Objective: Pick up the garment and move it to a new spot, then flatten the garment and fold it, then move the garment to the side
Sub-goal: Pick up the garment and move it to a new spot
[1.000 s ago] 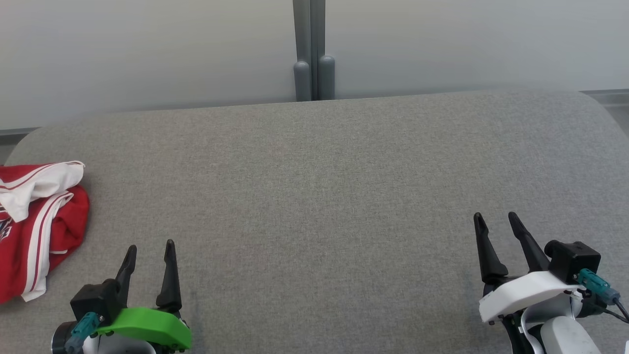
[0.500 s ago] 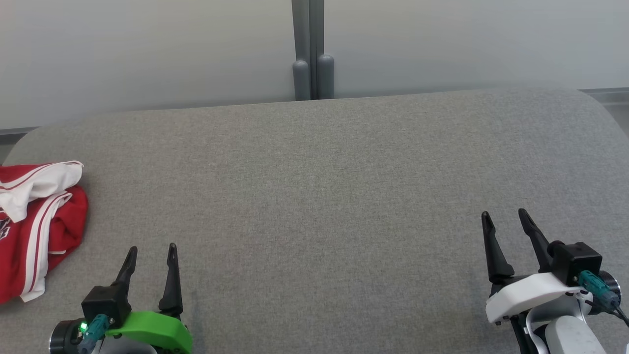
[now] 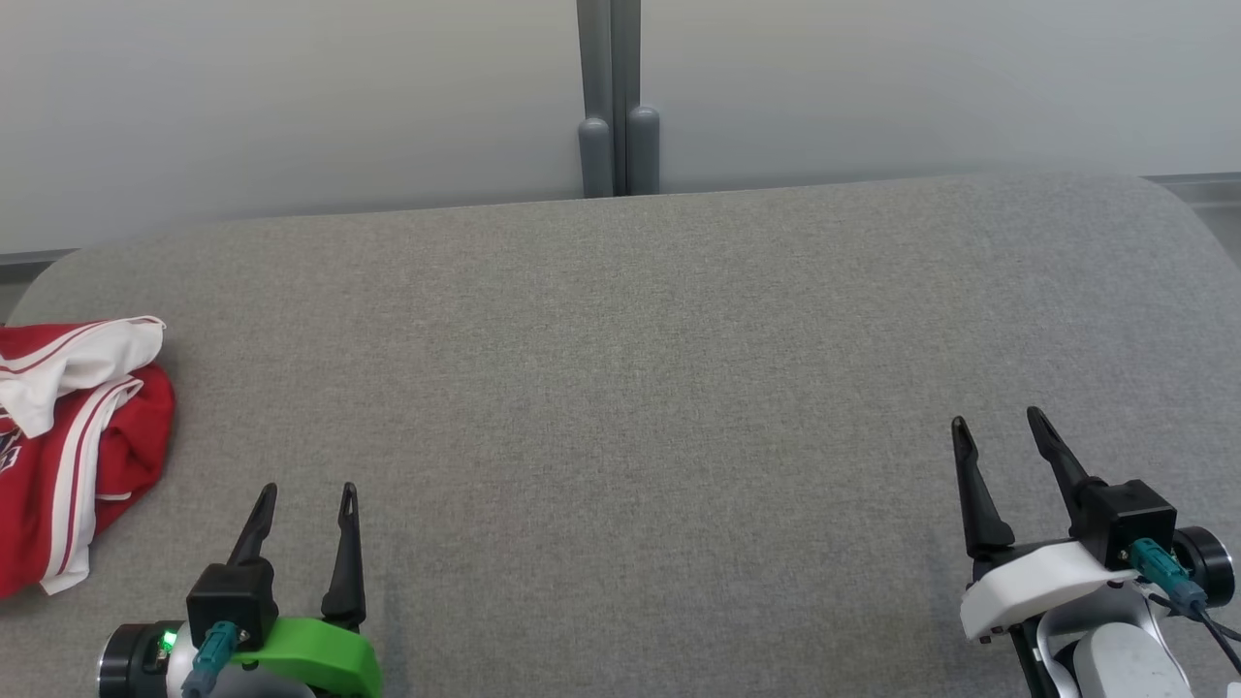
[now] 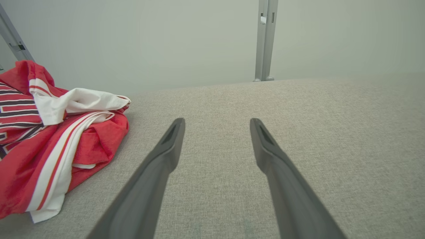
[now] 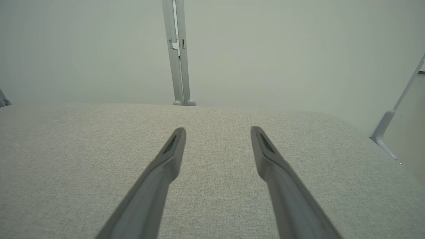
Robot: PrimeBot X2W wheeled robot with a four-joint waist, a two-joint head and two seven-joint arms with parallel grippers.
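Head view: crumpled garment (image 3: 85,454) left of the open, empty left hand (image 3: 309,489).

Reads as a lab test cell, not a home. Big grey fabric-covered table (image 3: 620,388) with rounded corners, plain pale partition panels (image 3: 291,107) right behind its far edge, a grey metal post (image 3: 609,87) joining them mid-edge, and a slanted metal brace (image 5: 382,124) past its right end.

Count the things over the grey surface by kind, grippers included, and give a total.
Garment: 1, red and white, crumpled
Grippers: 2, the left gripper and the right gripper, both open and empty
Total: 3
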